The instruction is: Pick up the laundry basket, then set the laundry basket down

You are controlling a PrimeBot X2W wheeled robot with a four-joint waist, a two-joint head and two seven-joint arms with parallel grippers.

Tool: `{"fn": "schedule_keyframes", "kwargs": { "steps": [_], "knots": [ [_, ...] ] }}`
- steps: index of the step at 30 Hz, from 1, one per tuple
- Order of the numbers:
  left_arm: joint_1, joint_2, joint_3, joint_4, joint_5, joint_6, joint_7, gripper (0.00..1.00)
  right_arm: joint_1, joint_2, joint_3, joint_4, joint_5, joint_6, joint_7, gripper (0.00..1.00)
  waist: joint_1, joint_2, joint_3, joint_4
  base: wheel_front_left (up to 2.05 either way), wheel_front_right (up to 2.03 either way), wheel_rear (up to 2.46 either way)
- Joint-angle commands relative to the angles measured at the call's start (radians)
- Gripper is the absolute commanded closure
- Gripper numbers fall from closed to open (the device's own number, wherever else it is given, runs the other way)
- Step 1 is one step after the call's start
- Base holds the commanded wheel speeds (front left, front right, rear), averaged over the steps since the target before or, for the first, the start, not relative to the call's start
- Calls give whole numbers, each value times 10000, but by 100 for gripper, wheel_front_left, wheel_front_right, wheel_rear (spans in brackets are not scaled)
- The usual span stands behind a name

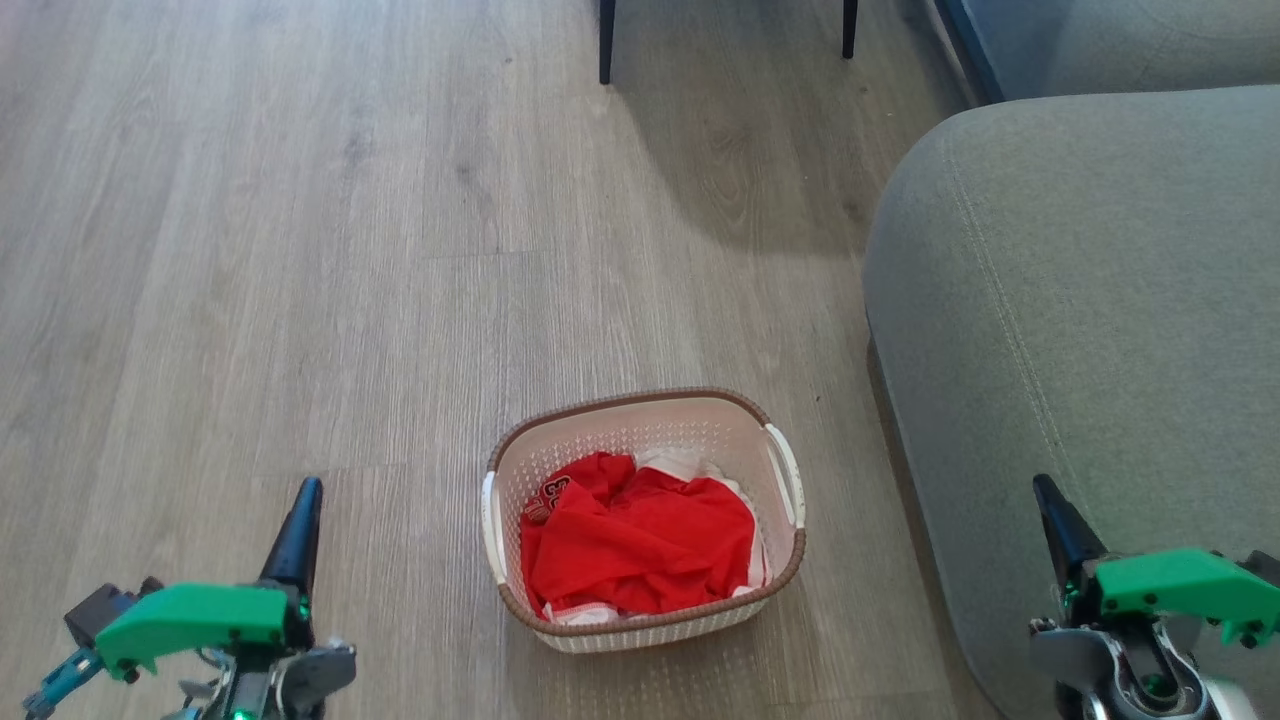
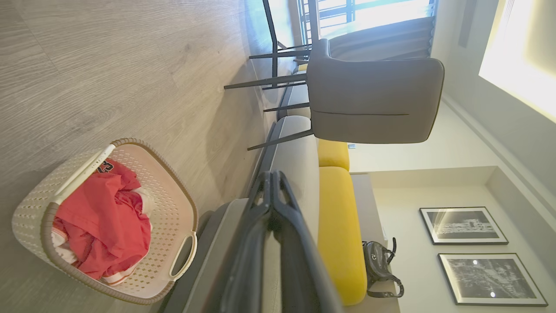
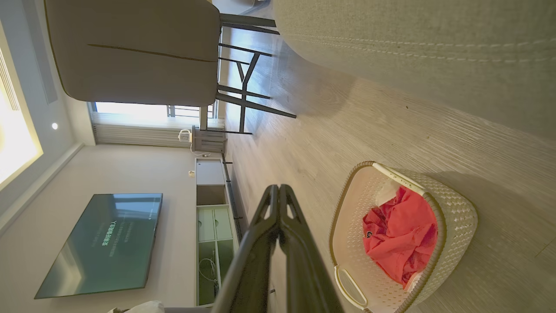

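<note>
Head view, beginning at the left gripper [image 1: 306, 495]: shut tight to a single dark point, nothing held, poised over the wooden floor [image 1: 300, 250]. Off to its right, apart from it and untouched, the laundry basket [image 1: 640, 440], upright on the floor, white perforated walls under a brown woven-look rim, a white handle on each short side, a crumpled red garment [image 1: 640, 540] inside with some white cloth under and behind it. Further right again, on the basket's far side, the right gripper [image 1: 1047, 497], likewise pinched closed and empty, in front of a grey sofa [image 1: 1080, 300], rounded arm near the basket. Ahead of both grippers, beyond the basket, two dark chair legs [image 1: 606, 40]. Left wrist view: fingers [image 2: 260, 226] pressed together along their length, basket at the lower left, one handle toward the sofa. Right wrist view: fingers [image 3: 299, 243] closed the same way, basket at the lower right, near but clear of the tips.
</note>
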Motion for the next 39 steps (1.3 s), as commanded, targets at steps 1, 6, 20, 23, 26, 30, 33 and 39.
{"fn": "schedule_keyframes", "kwargs": {
  "steps": [1, 6, 20, 23, 26, 30, 33, 39],
  "knots": [
    [-681, 136, 417, -284, -230, -116, 61, 100, -535, -154, 106, -313, 240, -13, 112, 100, 0, 0, 1, 0, 0, 0, 0],
    [-786, 133, 516, -251, -803, -197, 213, 100, -585, -153, 11, -306, 773, -14, 265, 100, 0, 0, 6, -4, 0, 0, 0],
    [-964, 112, 702, -196, -1743, -332, 484, 100, -671, -135, -170, -292, 1642, -15, 538, 100, 0, 0, 15, -11, 0, 0, 0],
    [-965, 105, 712, -195, -1735, -332, 491, 100, -672, -127, -182, -291, 1633, -15, 547, 100, 0, 0, 15, -11, 0, 0, 0],
    [-966, 98, 721, -195, -1727, -332, 499, 100, -673, -119, -193, -290, 1623, -15, 556, 100, 0, 0, 15, -11, 0, 0, 0],
    [-966, 90, 733, -194, -1717, -332, 508, 100, -674, -109, -206, -289, 1612, -15, 567, 100, 0, 0, 15, -11, 0, 0, 0],
    [-967, 84, 742, -194, -1710, -332, 515, 100, -675, -102, -217, -289, 1603, -15, 575, 100, 0, 0, 15, -11, 0, 0, 0],
    [-968, 74, 756, -193, -1698, -332, 527, 100, -676, -90, -233, -288, 1590, -15, 588, 100, 0, 0, 15, -11, 0, 0, 0]
  ]
}}
